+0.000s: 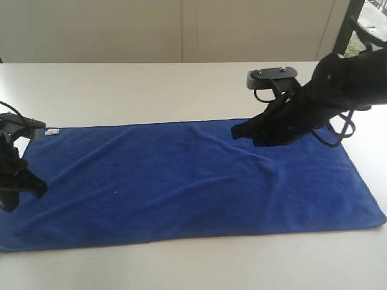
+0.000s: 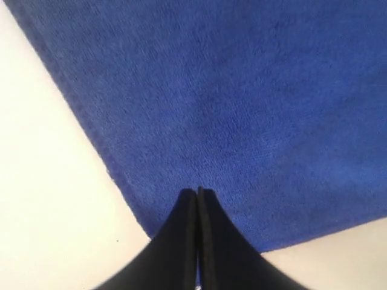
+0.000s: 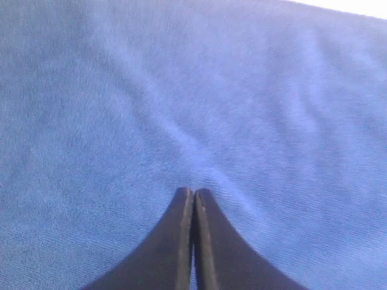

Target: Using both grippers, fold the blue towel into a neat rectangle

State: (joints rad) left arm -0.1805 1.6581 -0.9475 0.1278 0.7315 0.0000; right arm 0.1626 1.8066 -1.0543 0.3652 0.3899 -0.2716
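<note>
Blue, soft cloth covers most of the white surface (image 1: 181,269). This is the blue towel (image 1: 181,187). It lies spread out flat, one layer, with its long side running along the near edge of the surface. No fold has been made yet. A few soft wrinkles run across it.

Nearest, by the left end of the towel, sits the left gripper (image 2: 198,194). Its two fingers are pressed close together, most likely with a pinch of cloth between them. The tips are low over the towel, just inside a corner.

Farther back, by the far long edge and right of the middle, is the right gripper (image 3: 193,192). It is squeezed tight too, and I see no cloth in it. A small ridge in the towel runs away from its tips.

At the far left corner of the towel lies a small white tag (image 1: 52,132).

What could go wrong? The right gripper's closed fingers cannot grab, so pushing down like this would only bunch the cloth up. The two grippers are also not at matching spots. Lifting from there would likely pull the towel crooked, and the edges would not line up.
</note>
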